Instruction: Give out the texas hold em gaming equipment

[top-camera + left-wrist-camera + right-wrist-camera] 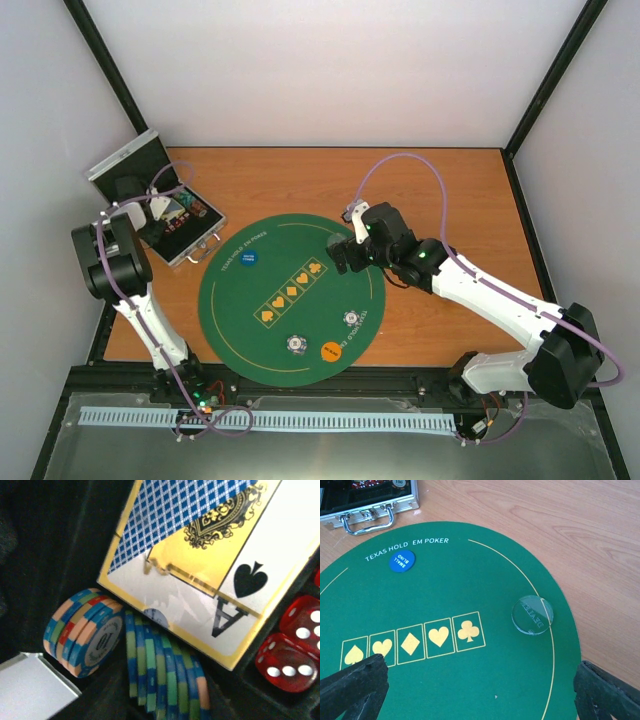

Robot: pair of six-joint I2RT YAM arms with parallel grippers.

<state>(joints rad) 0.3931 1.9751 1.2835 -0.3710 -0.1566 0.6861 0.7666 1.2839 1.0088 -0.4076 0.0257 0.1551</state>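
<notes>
In the left wrist view the card deck (200,565), likely light, stiff and slick, is seen in the case (125,160) at the table's far left, best pinched across its long edges; the left claw (165,222) cannot be read, the right claw (480,690) is spread empty.

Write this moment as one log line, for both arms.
left gripper: inside case, over chips | right gripper: open, empty, above mat | clear disc: on mat

case: silver metal case (128,160) is placed left of round green felt mat (240,320)
mat: blue round disc (250,258) is laid rear-left, orange round disc (332,351) front-right
</notes>
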